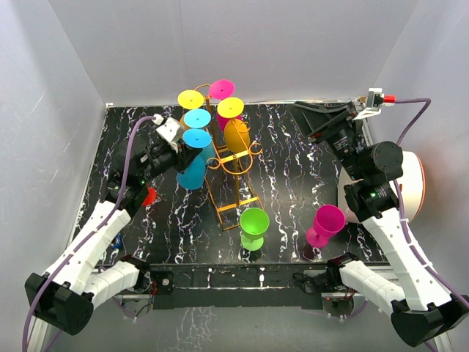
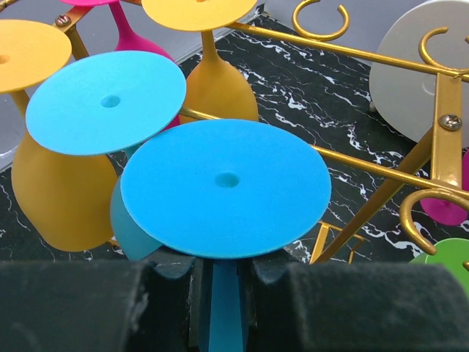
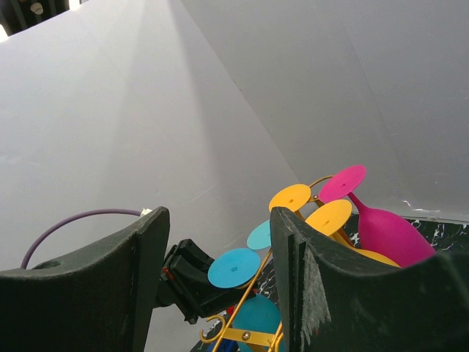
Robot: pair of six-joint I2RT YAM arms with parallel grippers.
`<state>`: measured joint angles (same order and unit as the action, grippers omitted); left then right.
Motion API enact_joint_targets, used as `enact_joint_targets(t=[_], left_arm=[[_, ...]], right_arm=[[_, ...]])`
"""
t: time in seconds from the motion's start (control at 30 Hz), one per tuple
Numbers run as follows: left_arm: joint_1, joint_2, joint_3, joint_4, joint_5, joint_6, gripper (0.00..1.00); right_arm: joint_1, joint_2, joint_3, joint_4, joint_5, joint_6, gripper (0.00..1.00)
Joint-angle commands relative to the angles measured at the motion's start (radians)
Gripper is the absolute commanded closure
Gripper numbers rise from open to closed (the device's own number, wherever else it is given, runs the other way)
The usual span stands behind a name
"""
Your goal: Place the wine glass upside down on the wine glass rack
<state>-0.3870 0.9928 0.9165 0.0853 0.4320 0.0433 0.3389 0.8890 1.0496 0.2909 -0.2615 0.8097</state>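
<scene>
Noted blue wine glass (image 2: 225, 187) at the left flank of the wine glass rack (image 2: 445, 147), inverted: foot disc up, bowl down, long axis near vertical. Clamped at the stem just under the foot by the left pincer (image 2: 223, 293), narrow, pads shut against the stem on both sides. Cannot tell whether the stem already sits over a rack arm or hangs just short of one; no wire seen under the foot from the wrist view.

Rack directly ahead of the left pincer, its nearest gold arm just beyond the foot disc. Judged: a short push forward, axis kept upright, with care for the second blue glass (image 2: 105, 103) and the yellow glass (image 2: 62, 191) hanging close on the left.

Left arm plainly the nearer. Right pincer (image 3: 220, 220) raised well off to the rack's right, part open, holding nothing.

Green glass (image 1: 253, 226) and magenta glass (image 1: 325, 224) upright on the table (image 1: 293, 176), near edge.
</scene>
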Motion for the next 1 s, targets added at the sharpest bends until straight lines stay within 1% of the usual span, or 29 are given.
enact_joint_targets(t=[0.0,0.2,0.53,0.8,0.9,0.97], left_arm=[[0.008,-0.008,-0.008,0.097,0.050,0.030,1.00],[0.008,0.001,-0.024,0.143,0.102,0.043,1.00],[0.008,0.018,-0.054,0.178,0.126,0.050,1.00],[0.009,0.038,-0.049,0.194,0.152,0.059,1.00],[0.008,0.050,-0.038,0.176,0.160,0.058,0.94],[0.008,0.056,-0.031,0.162,0.169,0.055,0.88]], right_arm=[[0.000,-0.007,0.015,0.036,-0.010,-0.013,0.45],[0.000,-0.005,0.015,0.031,-0.009,-0.015,0.45],[0.000,-0.008,0.020,0.019,-0.003,-0.025,0.45],[0.000,-0.012,0.021,0.013,-0.001,-0.027,0.44],[0.000,-0.012,0.021,0.013,-0.001,-0.026,0.44],[0.000,-0.012,0.022,0.012,-0.002,-0.025,0.44]])
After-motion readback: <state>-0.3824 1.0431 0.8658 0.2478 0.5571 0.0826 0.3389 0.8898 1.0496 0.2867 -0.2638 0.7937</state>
